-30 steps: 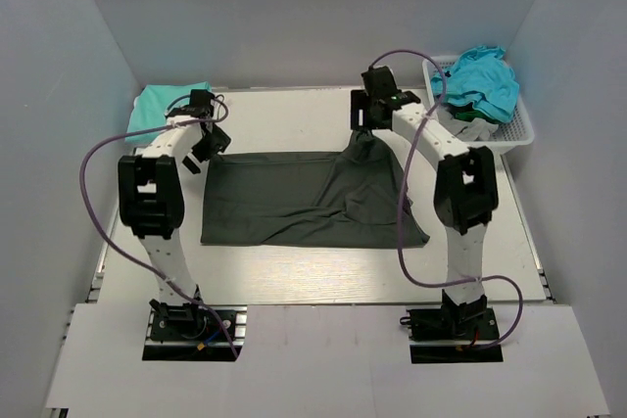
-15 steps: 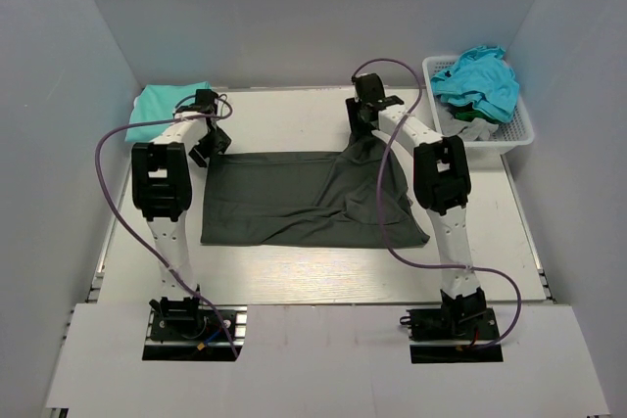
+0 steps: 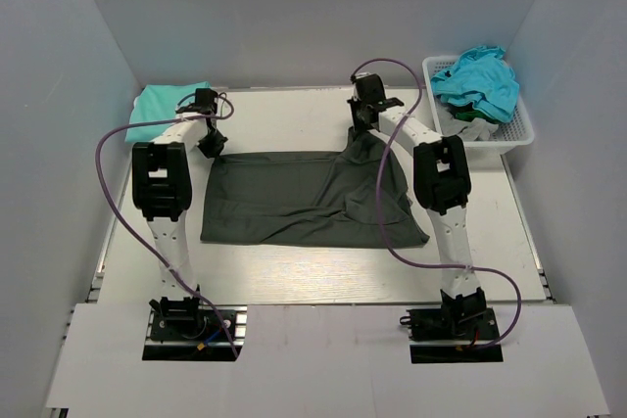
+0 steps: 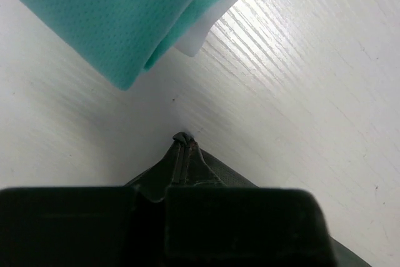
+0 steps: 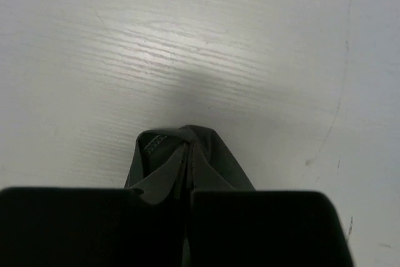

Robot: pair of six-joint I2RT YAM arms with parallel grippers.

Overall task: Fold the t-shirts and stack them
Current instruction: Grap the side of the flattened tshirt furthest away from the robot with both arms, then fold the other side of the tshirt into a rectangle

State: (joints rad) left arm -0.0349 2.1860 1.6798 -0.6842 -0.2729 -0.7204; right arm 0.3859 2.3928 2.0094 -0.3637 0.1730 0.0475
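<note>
A dark charcoal t-shirt (image 3: 304,201) lies spread across the middle of the table. My left gripper (image 3: 212,146) is shut on its far left corner, and the pinched cloth (image 4: 182,157) pokes out between the fingers. At the far right corner my right gripper (image 3: 364,130) is shut on a bunched fold (image 5: 184,154) of the same shirt. A folded mint-green t-shirt (image 3: 157,105) rests at the far left; its edge (image 4: 119,23) shows just beyond my left gripper. Turquoise and grey t-shirts (image 3: 478,80) are piled in the basket.
A white lattice basket (image 3: 517,130) stands at the far right of the table, close to my right arm. White walls close in the table at the back and both sides. Purple cables loop off both arms.
Both grippers have closed on the dark t-shirt's far corners. The left gripper dropped slightly onto the left corner; the right arm swung in toward the back.
</note>
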